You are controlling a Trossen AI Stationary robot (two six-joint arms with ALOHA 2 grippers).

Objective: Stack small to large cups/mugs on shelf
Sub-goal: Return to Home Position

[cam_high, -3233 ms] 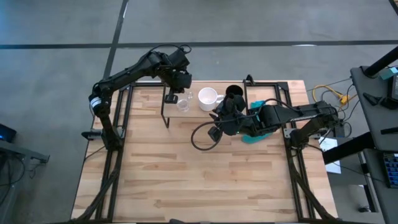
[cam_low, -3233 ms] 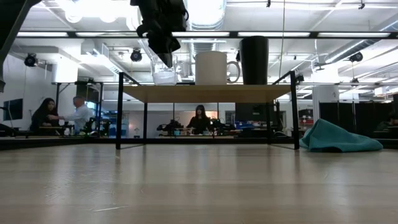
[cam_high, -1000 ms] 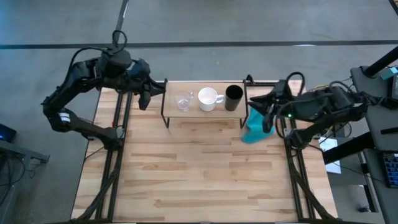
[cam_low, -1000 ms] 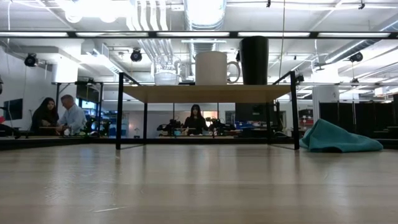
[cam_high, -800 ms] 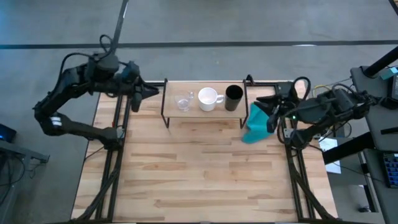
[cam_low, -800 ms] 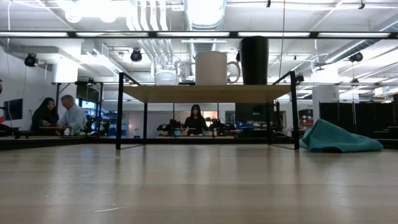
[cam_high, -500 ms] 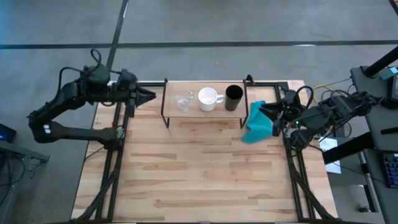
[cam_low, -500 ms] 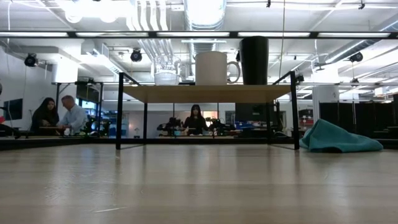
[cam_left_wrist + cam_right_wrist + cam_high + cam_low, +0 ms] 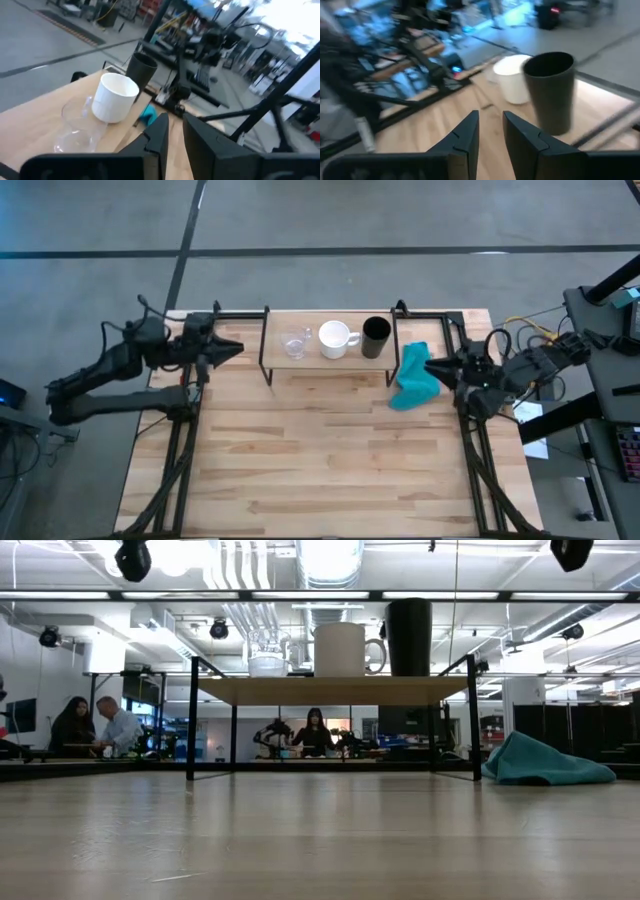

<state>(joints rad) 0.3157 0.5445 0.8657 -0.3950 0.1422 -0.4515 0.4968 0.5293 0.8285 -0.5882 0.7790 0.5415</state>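
The shelf [image 9: 312, 327] stands at the table's far edge on thin black legs. On its board stand, in a row from left to right, the clear glass cup [image 9: 295, 345], the white mug [image 9: 335, 339] and the black cup [image 9: 376, 337], each upright on its base. The low view shows the same row: glass cup [image 9: 267, 660], mug [image 9: 342, 649], black cup [image 9: 409, 637]. My left gripper [image 9: 236, 348] hovers slightly open to the left of the shelf, pointing at it. My right gripper [image 9: 430, 365] hovers slightly open to the right, over the teal cloth's edge. Neither touches anything.
A crumpled teal cloth [image 9: 412, 377] lies on the table just right of the shelf, below my right gripper. The wide wooden tabletop [image 9: 330, 460] stretches bare toward the near edge. People sit in the room behind the table [image 9: 95, 725].
Both arms drew back from the shelf. The left gripper went toward the table's left edge, the right gripper toward the right edge past the teal cloth. The three cups stayed in place on the shelf.
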